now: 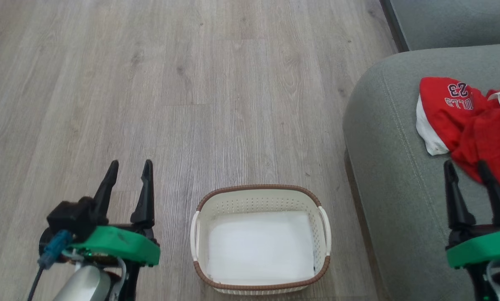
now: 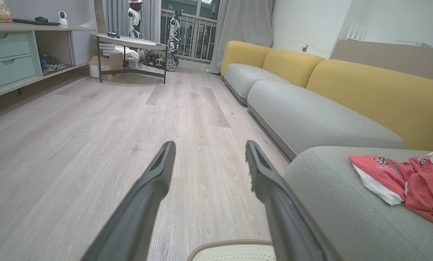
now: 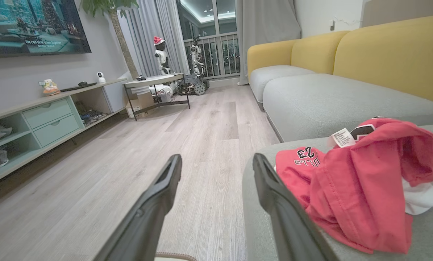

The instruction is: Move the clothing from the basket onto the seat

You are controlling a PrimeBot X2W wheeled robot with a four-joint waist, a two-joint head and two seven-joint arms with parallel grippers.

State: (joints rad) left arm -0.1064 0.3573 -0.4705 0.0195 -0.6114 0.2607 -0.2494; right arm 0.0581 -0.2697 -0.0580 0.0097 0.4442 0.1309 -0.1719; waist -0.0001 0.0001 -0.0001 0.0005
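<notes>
The red clothing [image 1: 471, 121] with white trim and "BULLS 23" print lies crumpled on the grey-green seat [image 1: 392, 167] at the right; it also appears as clothing [image 2: 412, 177] and clothing [image 3: 361, 181] in the wrist views. The cream basket [image 1: 260, 238] with a brown rim stands on the floor in the lower middle, holding only a white liner. My left gripper [image 1: 128, 169] hovers open over the floor, left of the basket, with nothing in it. My right gripper [image 1: 467, 169] hangs open above the seat, just in front of the clothing, nothing between its fingers.
Wood-look floor [image 1: 191, 83] stretches ahead. The couch has yellow backrests [image 2: 375, 90] and more grey cushions [image 2: 310, 116]. Far off stand a low cabinet [image 3: 38, 119], a round side table [image 3: 154, 81] and toy robots by the window.
</notes>
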